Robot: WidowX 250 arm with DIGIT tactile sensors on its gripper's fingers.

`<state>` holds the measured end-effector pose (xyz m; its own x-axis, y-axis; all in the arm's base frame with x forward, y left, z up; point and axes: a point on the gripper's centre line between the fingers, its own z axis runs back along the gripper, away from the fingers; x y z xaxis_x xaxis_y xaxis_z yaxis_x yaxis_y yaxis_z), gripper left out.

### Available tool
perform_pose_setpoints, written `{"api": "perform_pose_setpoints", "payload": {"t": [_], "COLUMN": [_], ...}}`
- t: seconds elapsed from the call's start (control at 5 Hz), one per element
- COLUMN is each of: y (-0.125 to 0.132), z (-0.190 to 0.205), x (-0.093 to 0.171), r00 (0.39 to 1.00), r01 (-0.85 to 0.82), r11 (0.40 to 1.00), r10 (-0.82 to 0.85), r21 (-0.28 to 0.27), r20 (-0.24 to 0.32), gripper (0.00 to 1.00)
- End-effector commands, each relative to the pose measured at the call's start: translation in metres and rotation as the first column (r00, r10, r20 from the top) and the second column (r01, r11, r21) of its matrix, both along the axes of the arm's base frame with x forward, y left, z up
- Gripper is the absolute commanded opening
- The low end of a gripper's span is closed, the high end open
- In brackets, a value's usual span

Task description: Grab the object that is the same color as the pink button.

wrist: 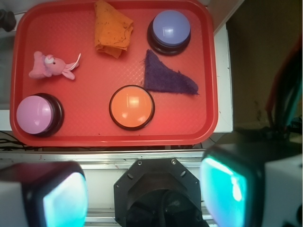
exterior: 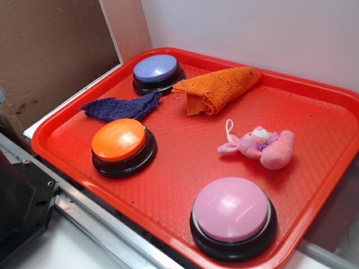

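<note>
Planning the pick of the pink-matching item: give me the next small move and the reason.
Probably carry the tool forward and to its left, to a spot above the pink plush bunny. The wrist view shows the fingers spread wide and high over the near edge of the red tray, while the bunny lies untouched beside the pink button.

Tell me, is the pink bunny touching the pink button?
Apart. The exterior view shows bare red tray between the bunny and the pink button; the wrist view shows the same gap.
</note>
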<state>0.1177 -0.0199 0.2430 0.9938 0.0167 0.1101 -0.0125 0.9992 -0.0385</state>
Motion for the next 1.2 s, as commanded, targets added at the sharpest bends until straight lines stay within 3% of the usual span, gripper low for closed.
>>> {"api": "perform_pose_setpoints", "payload": {"t": [0.0, 0.4, 0.6, 0.8, 1.0], "y": [0.000, 0.036, 0.034, -0.027, -0.087], "z": [0.000, 0.013, 0.013, 0.006, -0.003], "x": [0.000, 0.068, 0.112, 0.156, 0.150], "r00": [1.000, 1.000, 0.998, 0.950, 0.842], "r01": [0.000, -0.024, 0.064, 0.306, 0.531], "r11": [1.000, 0.999, 0.995, 0.949, 0.846], "r10": [0.000, 0.024, -0.065, -0.310, -0.532], "r21": [0.000, -0.026, -0.075, -0.080, -0.041], "r20": [0.000, 0.000, -0.009, -0.039, -0.087], "gripper": [1.00, 1.00, 1.00, 1.00, 1.00]}}
